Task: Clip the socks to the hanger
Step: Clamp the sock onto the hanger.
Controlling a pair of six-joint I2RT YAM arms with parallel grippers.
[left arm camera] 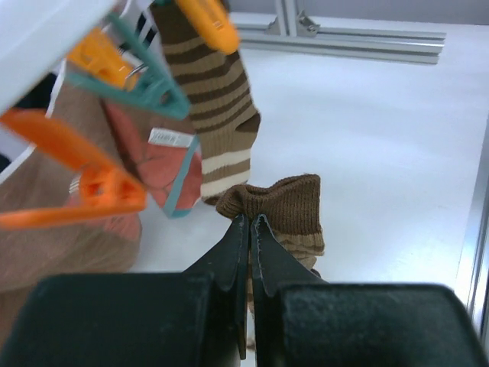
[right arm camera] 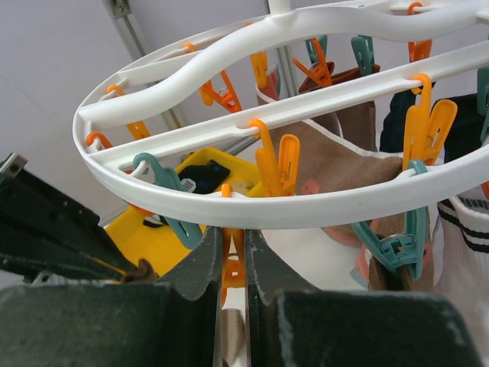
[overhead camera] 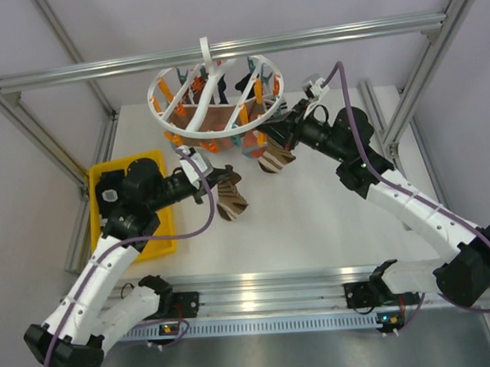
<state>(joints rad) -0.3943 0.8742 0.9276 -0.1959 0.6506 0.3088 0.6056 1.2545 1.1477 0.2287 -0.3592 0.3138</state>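
Table carries the scene. The hanger hangs over its far edge, with several socks already clipped beneath the ring. The left gripper, over the table's left middle, has its jaws pressed together on the cuff of a brown sock, just beside a clipped striped sock. The right gripper, under the ring's rim, pinches an orange clip between nearly closed jaws.

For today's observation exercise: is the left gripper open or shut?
Shut. The left gripper has its fingers together, pinching the cuff of a brown sock.
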